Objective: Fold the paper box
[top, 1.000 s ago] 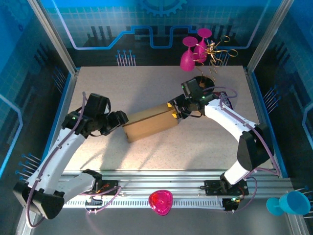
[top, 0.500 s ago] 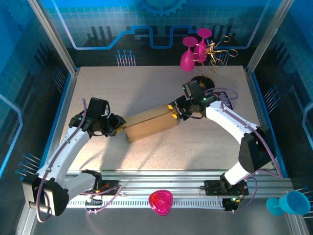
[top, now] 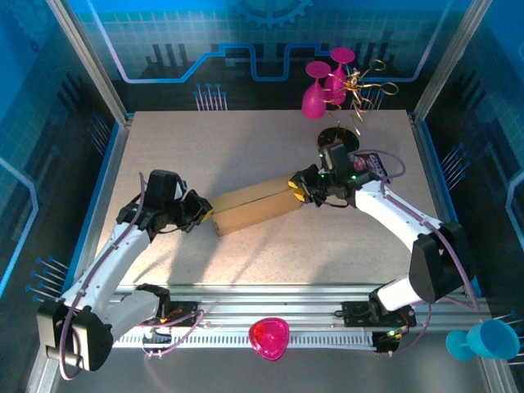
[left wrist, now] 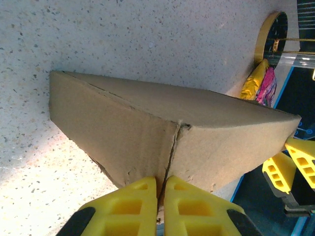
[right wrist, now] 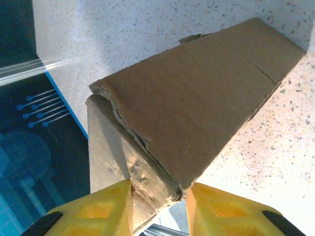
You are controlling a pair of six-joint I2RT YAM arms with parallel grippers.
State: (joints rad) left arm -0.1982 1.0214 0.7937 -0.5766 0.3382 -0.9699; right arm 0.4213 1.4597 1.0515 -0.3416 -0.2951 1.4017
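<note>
A robotics lab cell: blue circuit-printed wall panels [top: 205,41] and silver aluminium frame posts [top: 90,61] enclose a speckled beige tabletop [top: 246,147], with two white robot arms [top: 106,262] bolted to a slotted aluminium rail [top: 270,299] well behind their yellow fingers [left wrist: 133,206].

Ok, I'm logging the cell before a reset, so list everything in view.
paper box: one, brown, table centre, between both arms
table: one, speckled beige
glasses: two or three, pink, on stand, far edge
stand: one, gold wire, far edge
snack packets: two, one yellow, one pink-purple, by stand's base
bowl: one, pink, near rail
cup: one, blue, near right corner
left fingers: two, yellow, shut at box's left end
right fingers: two, yellow, clamping box's right end
</note>
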